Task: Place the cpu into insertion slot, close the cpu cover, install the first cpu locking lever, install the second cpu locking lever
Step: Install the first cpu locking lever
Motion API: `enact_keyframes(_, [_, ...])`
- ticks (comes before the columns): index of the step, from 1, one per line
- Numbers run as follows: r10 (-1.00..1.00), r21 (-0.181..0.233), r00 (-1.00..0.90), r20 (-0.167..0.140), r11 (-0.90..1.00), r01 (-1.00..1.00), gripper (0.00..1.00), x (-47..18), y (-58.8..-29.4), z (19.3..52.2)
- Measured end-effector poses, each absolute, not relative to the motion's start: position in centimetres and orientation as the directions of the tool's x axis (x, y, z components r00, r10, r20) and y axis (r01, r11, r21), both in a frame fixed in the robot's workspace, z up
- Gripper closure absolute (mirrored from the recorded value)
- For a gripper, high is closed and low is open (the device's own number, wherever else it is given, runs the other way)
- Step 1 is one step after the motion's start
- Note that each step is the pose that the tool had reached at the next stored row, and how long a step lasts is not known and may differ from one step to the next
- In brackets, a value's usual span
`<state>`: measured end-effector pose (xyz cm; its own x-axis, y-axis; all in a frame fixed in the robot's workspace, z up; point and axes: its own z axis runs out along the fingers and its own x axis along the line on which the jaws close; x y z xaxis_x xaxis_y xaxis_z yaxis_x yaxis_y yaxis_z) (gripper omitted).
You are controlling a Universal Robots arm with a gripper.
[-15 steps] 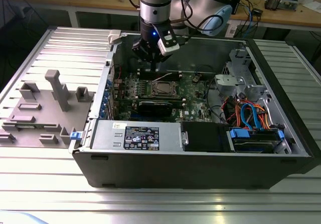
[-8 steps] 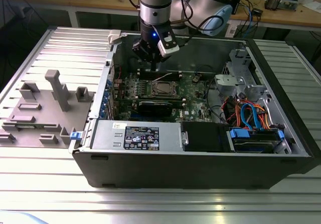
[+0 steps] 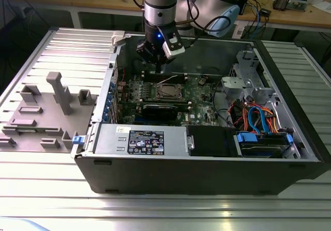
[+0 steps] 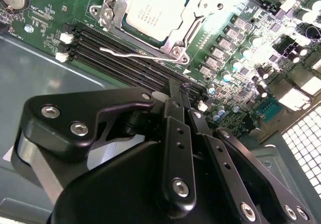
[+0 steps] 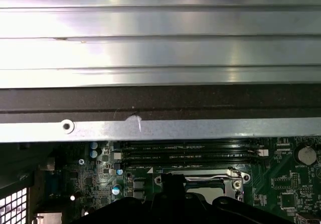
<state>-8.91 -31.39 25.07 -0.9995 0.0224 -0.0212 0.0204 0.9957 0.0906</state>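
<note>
- Cpu (image 4: pixel 153 10): flat silver-grey square, seated in the slot (image 3: pixel 158 91) on the green board (image 4: pixel 50 8).
- Cover (image 4: pixel 116 5): silvery frame lying around the cpu.
- Lever (image 4: pixel 135 53): thin bent wire beside the cpu.
- Tool (image 4: pixel 179 86): matte black, closed, empty, near the cpu.

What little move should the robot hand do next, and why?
Probably ease the gripper down onto the loose locking lever: the cpu sits under the closed cpu cover, but that wire lever lies unlatched over the memory slots.
</note>
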Motion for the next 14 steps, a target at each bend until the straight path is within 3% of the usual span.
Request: enact_keyframes(14, [0.023, 0.101, -1.000, -0.021, 0.995, 0.021, 0.89, -8.33, -31.59, 24.39])
